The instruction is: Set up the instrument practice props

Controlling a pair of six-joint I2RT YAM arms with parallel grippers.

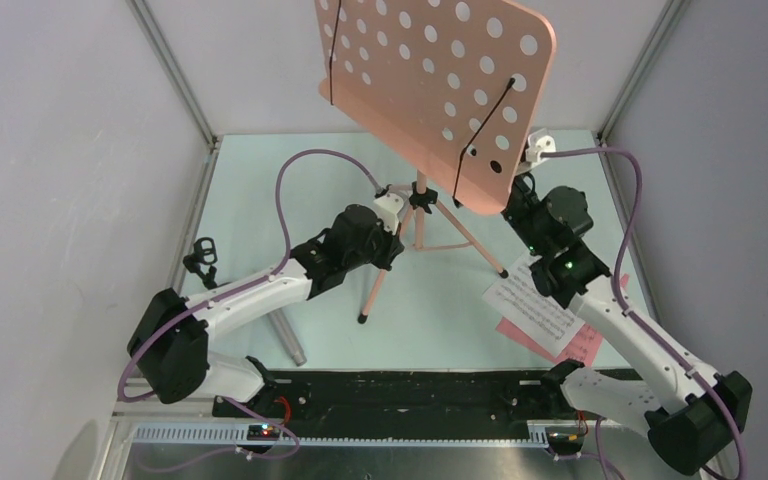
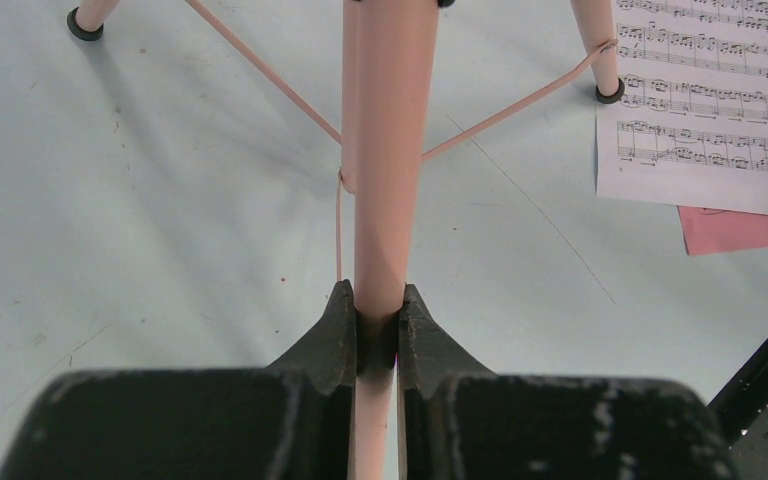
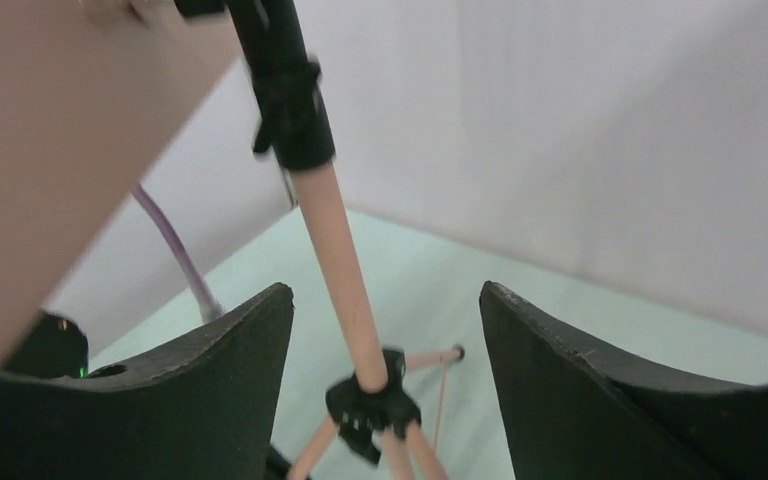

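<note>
Stand [image 1: 430, 110] is upright mid-table on its tripod, desk tilted and high, well toward the back. Left gripper [image 2: 377, 330] is clamped tight on the tripod's front left leg, a little below the hub where the legs meet. Right gripper [image 3: 385, 330] is wide open with nothing in it; it sits up under the desk's lower right edge, and the pole shows beyond the gap, not touched. White page [image 1: 535, 305] lies flat front right with the pink page [image 1: 570, 345] partly under it, and one stand foot [image 2: 610, 92] is right at the white page's edge. Mic [image 1: 285, 335] lies on the table by the left arm; mic stand [image 1: 200, 258] is far left, apart from it. Risks as I see them: the stand looks top-heavy, so any sideways pull from the low left grip could tip it. The right arm is close under the desk, and a careless lift would knock it. Dragging the page could snag that foot.
</note>
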